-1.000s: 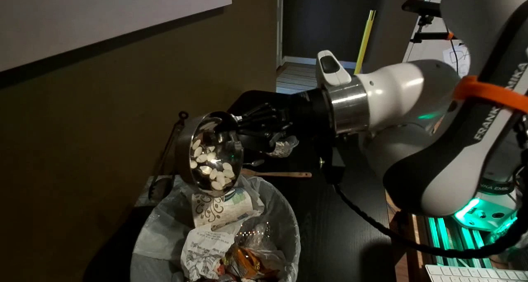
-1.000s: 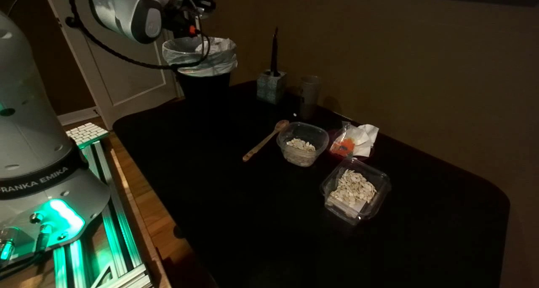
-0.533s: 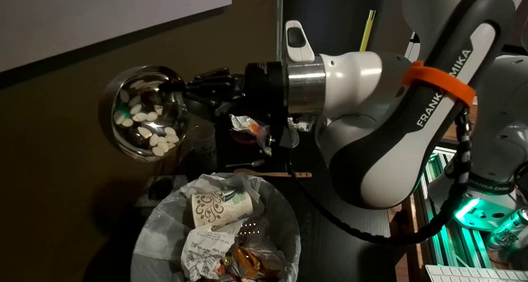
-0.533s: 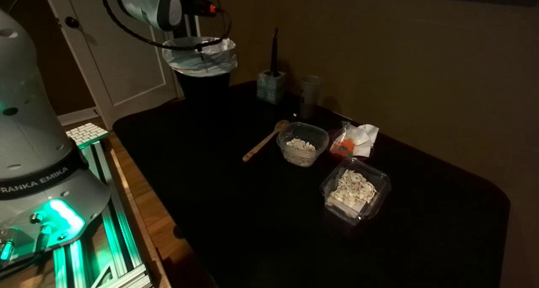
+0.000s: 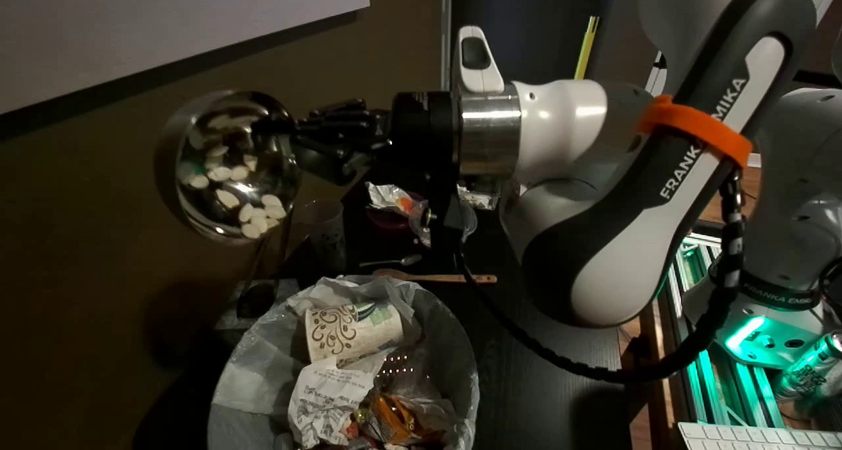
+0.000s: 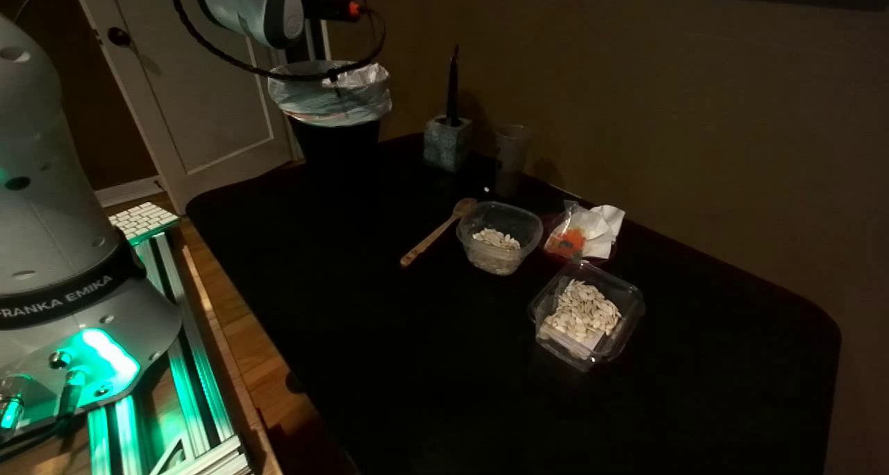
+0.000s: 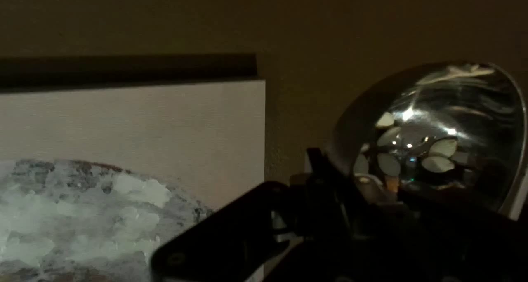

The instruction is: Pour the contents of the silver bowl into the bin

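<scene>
The silver bowl [image 5: 279, 174] is held tilted on its side in an exterior view, its opening facing that camera. Several pale bits, the contents [image 5: 262, 223], lie spread on its inner wall; they also show in the wrist view [image 7: 438, 164]. My gripper [image 5: 279, 129] is shut on the bowl's rim; in the wrist view the dark fingers [image 7: 354, 191] meet its near edge. The bowl is above and left of the bin [image 5: 460, 345] there, not over its opening. The bin also shows in an exterior view [image 6: 333, 107], where the gripper and bowl are mostly cut off at the top.
On the dark table are a clear container of seeds [image 6: 494, 253], another [image 6: 583, 315], a wooden spoon [image 6: 437, 232], a clear cup [image 6: 512, 155] and a holder [image 6: 448, 145] with tongs. The wall and a hanging picture [image 7: 185, 121] are near the bowl. A cable hangs from the arm.
The bowl has moved up and left, away from above the bin's far edge, and then slightly higher in the last half second. The bits are still in it and the gripper keeps its hold.
</scene>
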`<state>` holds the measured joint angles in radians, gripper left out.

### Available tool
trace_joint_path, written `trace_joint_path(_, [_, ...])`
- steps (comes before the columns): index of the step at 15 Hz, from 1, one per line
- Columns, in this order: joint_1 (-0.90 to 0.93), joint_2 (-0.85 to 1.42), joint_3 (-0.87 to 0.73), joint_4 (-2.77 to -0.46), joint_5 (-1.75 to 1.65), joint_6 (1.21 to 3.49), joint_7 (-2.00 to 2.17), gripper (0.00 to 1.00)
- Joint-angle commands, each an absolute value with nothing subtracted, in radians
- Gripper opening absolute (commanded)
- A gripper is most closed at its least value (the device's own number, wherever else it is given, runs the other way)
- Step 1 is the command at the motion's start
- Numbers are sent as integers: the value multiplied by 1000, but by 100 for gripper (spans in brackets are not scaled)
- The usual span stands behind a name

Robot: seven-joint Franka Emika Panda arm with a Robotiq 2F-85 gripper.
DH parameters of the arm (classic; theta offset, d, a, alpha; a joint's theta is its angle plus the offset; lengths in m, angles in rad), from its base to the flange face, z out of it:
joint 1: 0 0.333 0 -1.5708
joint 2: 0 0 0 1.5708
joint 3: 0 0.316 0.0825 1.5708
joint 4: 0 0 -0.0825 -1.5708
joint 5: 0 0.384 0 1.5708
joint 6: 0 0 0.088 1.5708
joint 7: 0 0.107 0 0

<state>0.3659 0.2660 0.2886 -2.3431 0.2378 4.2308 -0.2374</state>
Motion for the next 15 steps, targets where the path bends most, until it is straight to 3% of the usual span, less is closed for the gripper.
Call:
trace_joint_path(1, [364,216,261,-2238,168,4229,-242,1])
trace_joint_path(15, [344,162,239,-2108,48,4233,-321,1])
